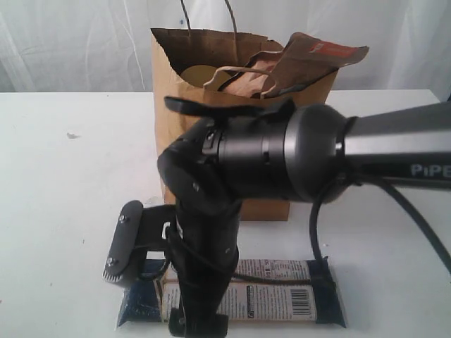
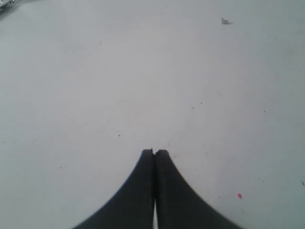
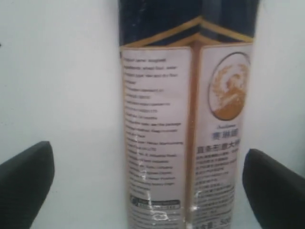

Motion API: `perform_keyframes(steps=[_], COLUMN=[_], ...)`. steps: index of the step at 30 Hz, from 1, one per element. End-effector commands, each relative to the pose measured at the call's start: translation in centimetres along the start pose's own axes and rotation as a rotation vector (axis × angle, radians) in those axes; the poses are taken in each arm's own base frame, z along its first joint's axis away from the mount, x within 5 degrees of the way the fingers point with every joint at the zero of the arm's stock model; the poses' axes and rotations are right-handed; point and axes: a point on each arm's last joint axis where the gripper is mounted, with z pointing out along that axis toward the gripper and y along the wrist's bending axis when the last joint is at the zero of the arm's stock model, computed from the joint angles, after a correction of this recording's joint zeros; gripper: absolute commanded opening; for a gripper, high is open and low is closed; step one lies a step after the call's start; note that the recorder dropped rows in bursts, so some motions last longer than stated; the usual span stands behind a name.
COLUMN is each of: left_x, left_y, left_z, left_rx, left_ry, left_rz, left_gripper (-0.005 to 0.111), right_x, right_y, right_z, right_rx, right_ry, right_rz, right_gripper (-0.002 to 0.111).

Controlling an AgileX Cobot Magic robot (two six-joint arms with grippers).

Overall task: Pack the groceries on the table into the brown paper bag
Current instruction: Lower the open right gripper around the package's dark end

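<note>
The brown paper bag [image 1: 176,84] stands upright at the back middle of the table [image 1: 56,211]. A brown pouch with an orange label [image 1: 310,60] sticks out of its mouth, and something round and yellowish [image 1: 197,74] shows inside. A long dark-blue packet [image 1: 282,299] with a pale printed label lies flat near the front edge. My right gripper [image 1: 151,299] points down over its left part, open, with one finger on each side of the packet [image 3: 186,119] and not touching it [image 3: 150,181]. My left gripper [image 2: 154,152] is shut and empty over bare tabletop.
The right arm's thick black wrist [image 1: 282,162] and its cable [image 1: 317,232] cross in front of the bag and hide its lower front. White curtain hangs behind the table. Small specks [image 2: 225,21] dot the white surface [image 2: 95,71].
</note>
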Motion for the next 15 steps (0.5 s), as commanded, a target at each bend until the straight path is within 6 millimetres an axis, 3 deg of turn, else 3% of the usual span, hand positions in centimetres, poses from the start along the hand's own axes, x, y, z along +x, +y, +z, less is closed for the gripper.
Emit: perform_keyframes(steps=[1,15], left_x=[-0.1,-0.1], left_y=[0.0,0.0], left_z=[0.0,0.0], left_rx=[0.007,0.007], left_ry=[-0.01,-0.01], left_rz=[0.003,0.003], left_gripper=[0.0,0.0], right_x=[-0.3,-1.9], right_y=[-0.9,-1.9], right_z=[-0.4,0.9], right_rx=[-0.039,0.067], right_ry=[-0.038,-0.168], right_rz=[-0.072,-0.145], right_gripper=[0.105,0.105])
